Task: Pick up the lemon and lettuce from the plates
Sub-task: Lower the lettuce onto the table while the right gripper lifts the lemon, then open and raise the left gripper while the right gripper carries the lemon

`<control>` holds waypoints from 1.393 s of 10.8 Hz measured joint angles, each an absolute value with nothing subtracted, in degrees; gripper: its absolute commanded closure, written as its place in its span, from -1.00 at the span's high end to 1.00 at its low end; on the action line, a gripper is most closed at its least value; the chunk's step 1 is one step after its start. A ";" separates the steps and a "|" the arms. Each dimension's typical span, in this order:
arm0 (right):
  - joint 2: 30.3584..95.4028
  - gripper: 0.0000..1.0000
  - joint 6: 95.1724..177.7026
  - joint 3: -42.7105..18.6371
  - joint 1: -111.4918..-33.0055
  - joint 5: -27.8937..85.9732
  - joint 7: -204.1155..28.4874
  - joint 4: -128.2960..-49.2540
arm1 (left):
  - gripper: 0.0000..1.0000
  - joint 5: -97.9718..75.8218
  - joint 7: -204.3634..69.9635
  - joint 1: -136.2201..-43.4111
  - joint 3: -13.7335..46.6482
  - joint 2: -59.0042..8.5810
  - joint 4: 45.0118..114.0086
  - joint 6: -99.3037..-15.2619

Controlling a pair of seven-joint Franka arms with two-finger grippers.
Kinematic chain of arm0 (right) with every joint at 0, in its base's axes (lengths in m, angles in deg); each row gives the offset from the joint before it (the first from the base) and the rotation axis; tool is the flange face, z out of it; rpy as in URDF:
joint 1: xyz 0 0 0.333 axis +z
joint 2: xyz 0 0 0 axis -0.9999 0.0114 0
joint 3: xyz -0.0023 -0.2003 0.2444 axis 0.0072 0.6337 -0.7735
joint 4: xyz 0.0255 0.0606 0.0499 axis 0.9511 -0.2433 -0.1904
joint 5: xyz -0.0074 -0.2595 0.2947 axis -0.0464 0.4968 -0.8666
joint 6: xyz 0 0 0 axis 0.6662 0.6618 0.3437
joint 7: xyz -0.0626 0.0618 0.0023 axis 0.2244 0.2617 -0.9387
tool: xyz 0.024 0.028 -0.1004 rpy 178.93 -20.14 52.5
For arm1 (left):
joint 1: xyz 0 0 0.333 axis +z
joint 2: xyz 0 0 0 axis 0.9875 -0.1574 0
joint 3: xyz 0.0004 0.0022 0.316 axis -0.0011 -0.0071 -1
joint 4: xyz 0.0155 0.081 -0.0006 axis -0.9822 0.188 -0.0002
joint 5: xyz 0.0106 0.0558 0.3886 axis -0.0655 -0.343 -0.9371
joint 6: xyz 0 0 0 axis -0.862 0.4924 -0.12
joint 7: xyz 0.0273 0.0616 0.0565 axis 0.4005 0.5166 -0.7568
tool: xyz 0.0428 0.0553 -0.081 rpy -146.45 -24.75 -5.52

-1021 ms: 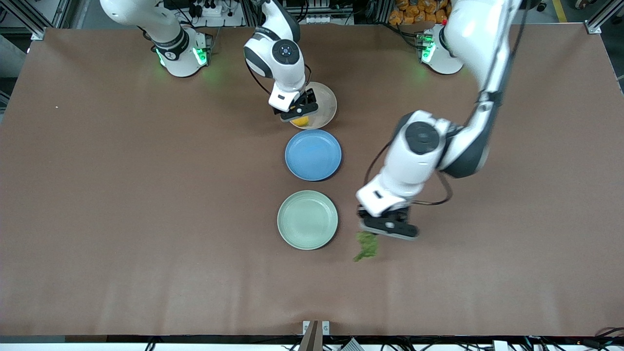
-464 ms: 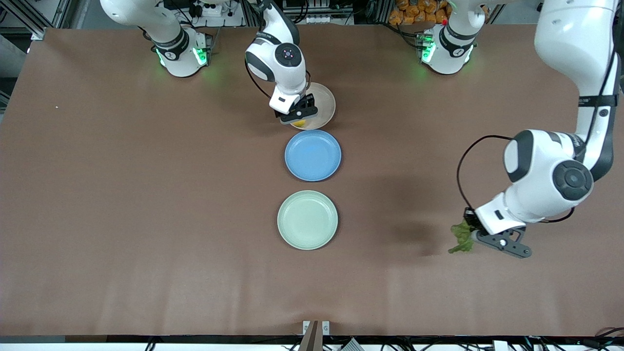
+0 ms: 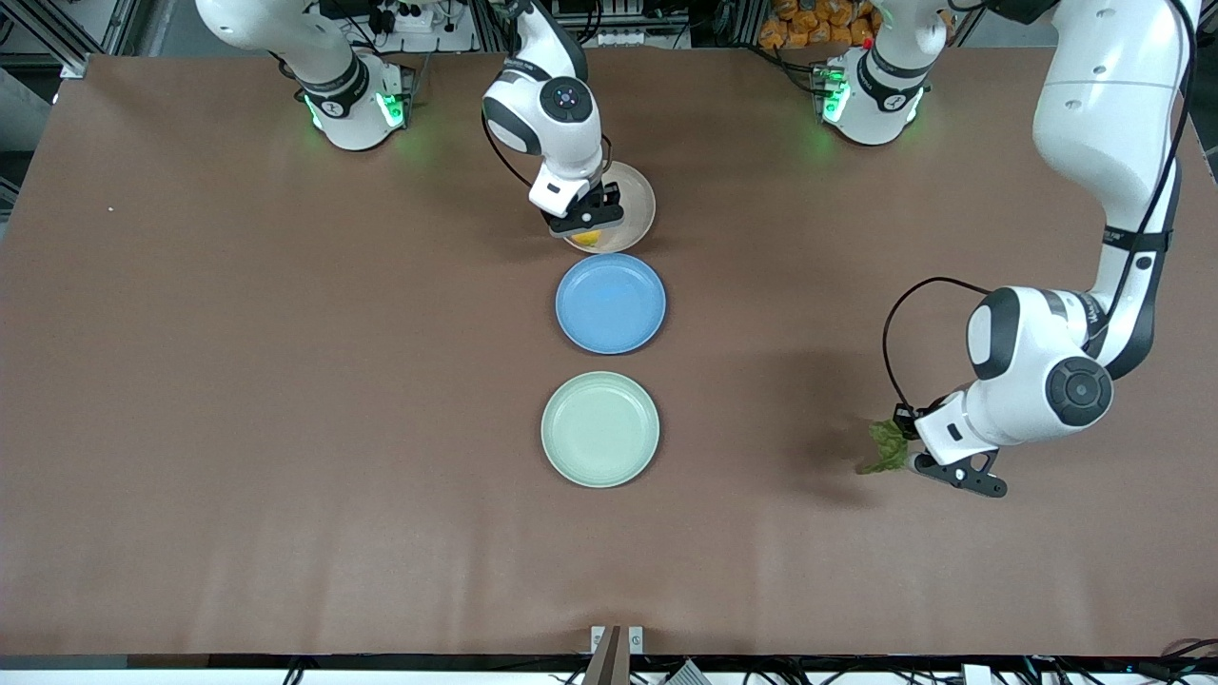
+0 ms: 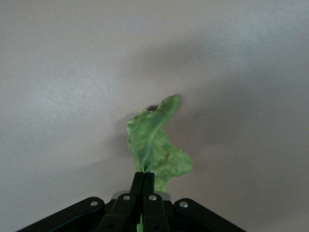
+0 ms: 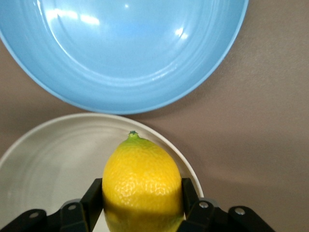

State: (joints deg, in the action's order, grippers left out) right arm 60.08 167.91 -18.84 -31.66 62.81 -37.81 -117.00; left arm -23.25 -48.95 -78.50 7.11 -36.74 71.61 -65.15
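My left gripper (image 3: pixel 909 455) is shut on the green lettuce (image 3: pixel 885 447) and holds it over bare table toward the left arm's end. In the left wrist view the lettuce (image 4: pixel 154 145) hangs from my left gripper (image 4: pixel 144 180). My right gripper (image 3: pixel 588 231) is shut on the yellow lemon (image 3: pixel 588 237) over the beige plate (image 3: pixel 636 195). In the right wrist view the lemon (image 5: pixel 142 186) sits between the fingers of my right gripper (image 5: pixel 142 195), over the beige plate's rim (image 5: pixel 53 154). The mint green plate (image 3: pixel 600 429) holds nothing.
A blue plate (image 3: pixel 611 303) lies between the beige and the mint plate; it also shows in the right wrist view (image 5: pixel 120 48). The brown table (image 3: pixel 238 381) stretches wide at both ends.
My left arm has swung from beside the mint plate toward its own end of the table, carrying the lettuce. My right gripper has stayed at the lemon on the beige plate.
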 measured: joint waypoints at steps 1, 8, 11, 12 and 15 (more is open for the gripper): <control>59.58 -1.00 167.93 -18.37 -31.68 62.81 -36.29 -116.63 | -0.89 -23.24 -50.40 -78.49 7.16 -37.39 71.56 -65.32; 54.52 -1.00 163.59 -2.80 -35.11 62.83 -34.75 -116.27 | 1.00 -23.27 -54.60 -78.60 7.56 -37.49 68.89 -65.58; 54.58 -1.00 163.57 -0.95 -41.91 63.00 -37.25 -116.24 | 1.00 -23.27 -54.61 -78.02 7.41 -35.21 66.53 -65.55; 54.59 -1.00 163.13 -0.84 -44.64 63.02 -40.66 -116.23 | 1.00 -23.27 -54.61 -77.86 7.36 -33.71 66.23 -65.52; 54.71 -1.00 161.86 -0.65 -52.05 63.04 -52.03 -116.23 | 1.00 -23.27 -54.64 -77.79 7.01 -28.07 65.91 -62.55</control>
